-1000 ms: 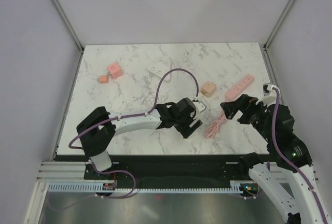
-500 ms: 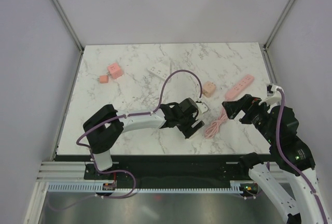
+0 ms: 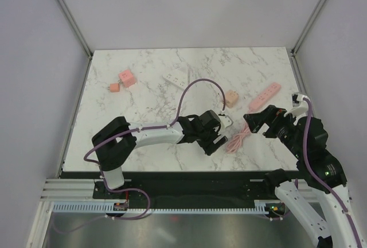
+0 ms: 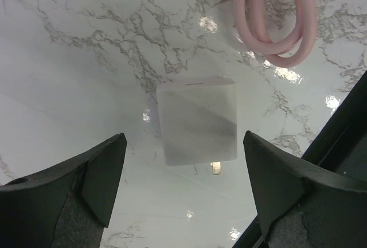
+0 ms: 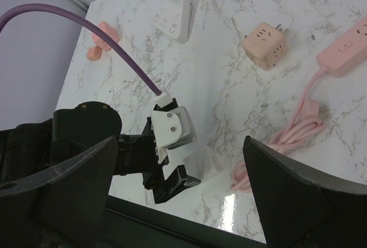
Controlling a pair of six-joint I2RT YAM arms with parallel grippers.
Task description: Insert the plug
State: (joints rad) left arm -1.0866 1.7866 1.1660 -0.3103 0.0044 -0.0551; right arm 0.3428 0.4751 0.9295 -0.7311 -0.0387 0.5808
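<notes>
A white cube plug (image 4: pixel 198 120) lies on the marble table, one metal prong showing at its near side. My left gripper (image 4: pixel 183 142) is open and straddles it, a finger on each side with gaps, not touching. In the right wrist view the plug (image 5: pixel 209 161) sits just right of the left gripper's (image 3: pixel 218 135) fingers. A pink power strip (image 3: pixel 265 95) lies at the right, its coiled pink cable (image 3: pixel 238 139) beside the plug. My right gripper (image 3: pixel 262 119) hovers open and empty above the cable.
A peach cube adapter (image 3: pixel 230 98) sits behind the left gripper. A white power strip (image 3: pixel 175 78) lies at the back centre. A pink cube (image 3: pixel 126 77) and a small orange one (image 3: pixel 114 87) are at the back left. The table's dark front edge (image 4: pixel 344 144) is close.
My left gripper has shifted a little right and nearer the front edge, settling over the white plug. The right gripper has barely moved.
</notes>
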